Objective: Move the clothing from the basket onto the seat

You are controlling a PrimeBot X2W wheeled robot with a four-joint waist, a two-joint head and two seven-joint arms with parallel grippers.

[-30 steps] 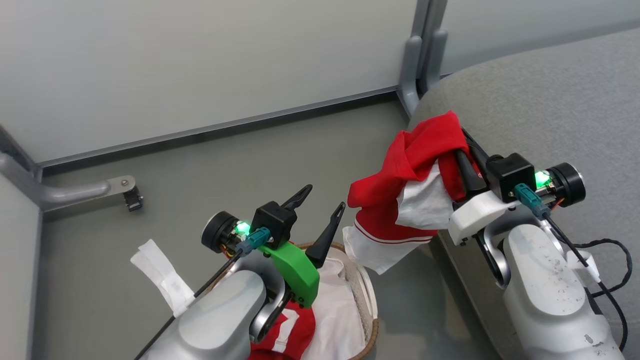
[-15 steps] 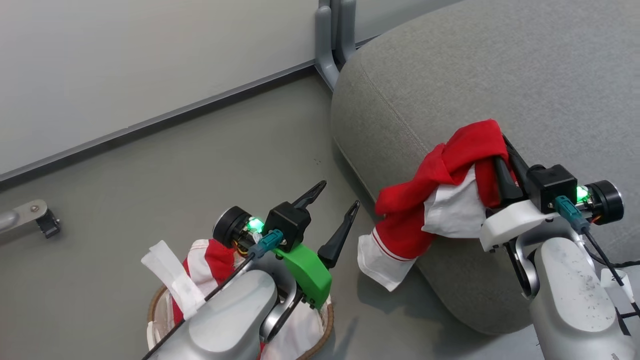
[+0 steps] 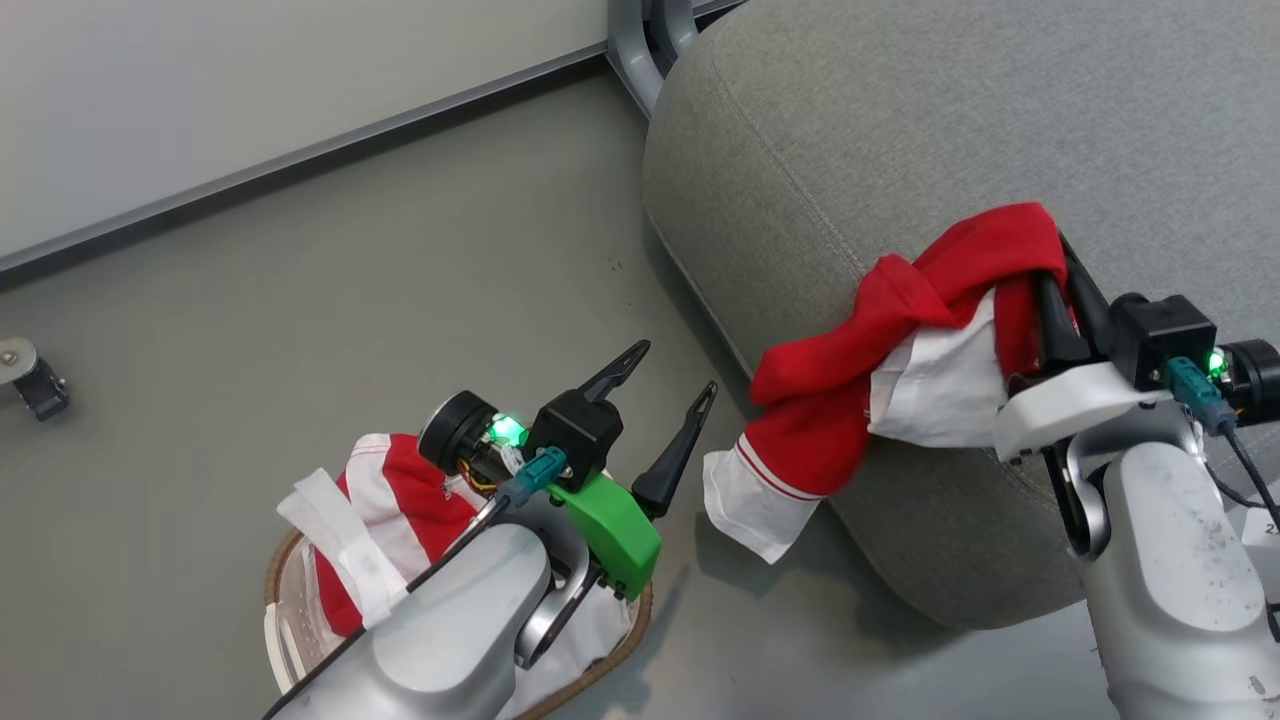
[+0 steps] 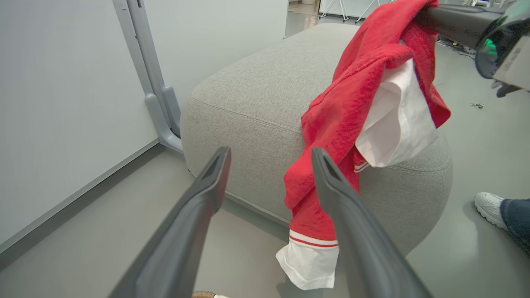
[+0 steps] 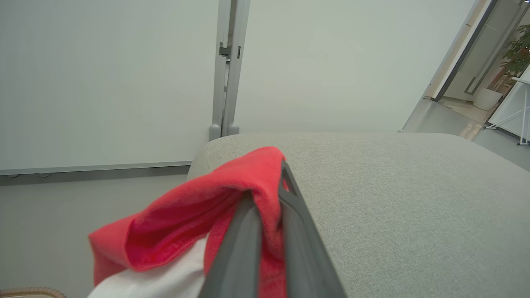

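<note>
Red cloth striped in white, the second garment [image 3: 400, 510], lies bunched in the basket [image 3: 285, 615] beneath our left forearm, on the white lining [image 3: 590, 625]. Just ahead, our left gripper [image 3: 676, 367] hangs over the grey floor [image 3: 300, 300] with its fingers spread wide and nothing between them. To the right, our right gripper [image 3: 1062, 275] has its fingers pinched together on the first garment [image 3: 830, 400], red fabric wrapped over their tips; the garment hangs down the rounded side of the seat [image 3: 900, 150], its white cuff [image 3: 745, 500] dangling above the floor, clear of the basket. Whether the cloth rests on the seat top we cannot tell. A white tag [image 3: 1262, 525] by our right forearm bears print too cut off to read. Beyond the seat stand a grey post [image 3: 640, 40] and a pale wall panel [image 3: 200, 80]; in the left wrist view a person's white shoe [image 4: 490, 209] sits on the floor past the seat.
</note>
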